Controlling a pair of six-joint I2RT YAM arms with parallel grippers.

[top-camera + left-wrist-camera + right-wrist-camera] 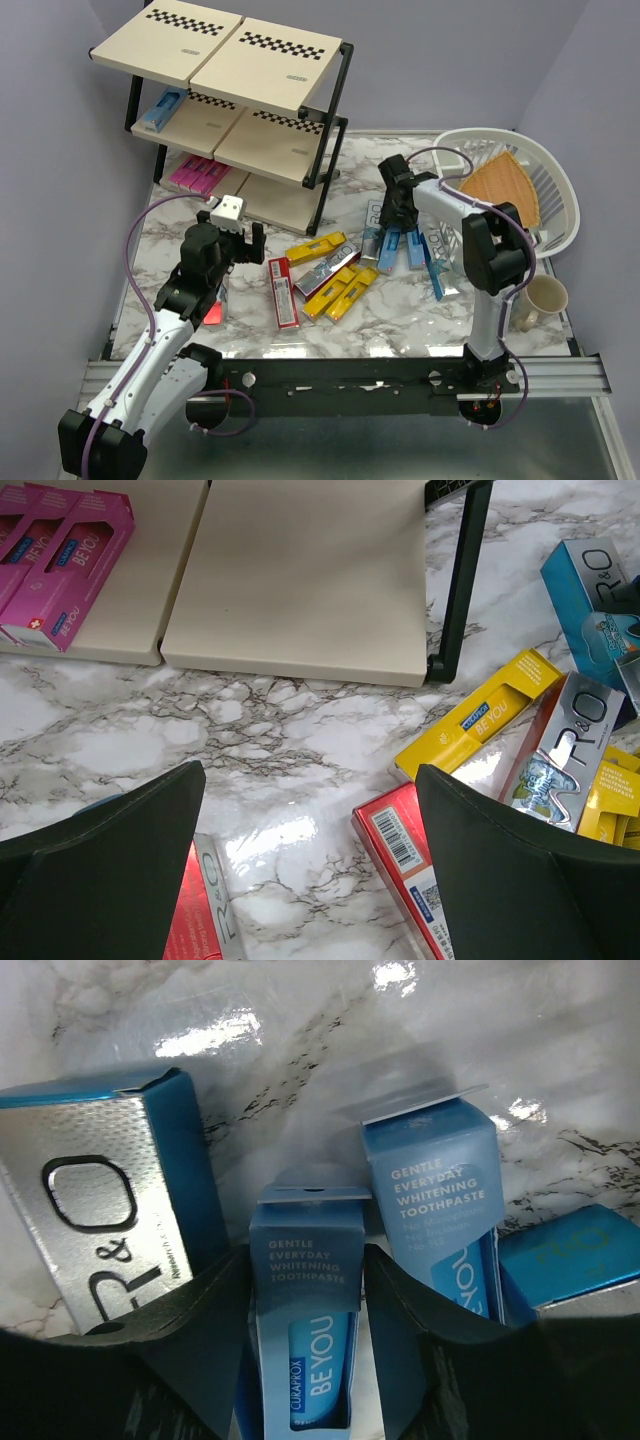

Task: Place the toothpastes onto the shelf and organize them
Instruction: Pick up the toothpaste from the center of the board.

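The right pincer [307, 1260] is partly open across the narrow width of a light blue toothpaste box [318, 1360], whose long axis runs roughly near-to-far on the counter [400, 310] among other blue boxes [440, 1210]. The shelf [215, 55] lies to its far left, nearer the left arm [150, 350]. The left pincer [310, 775] hangs released near a red box [395, 855]. On the shelf, pink boxes [197, 175] fill part of the bottom tier and one blue box [160, 110] sits on the middle; the basket [560, 190] holds a wooden wedge [500, 185].
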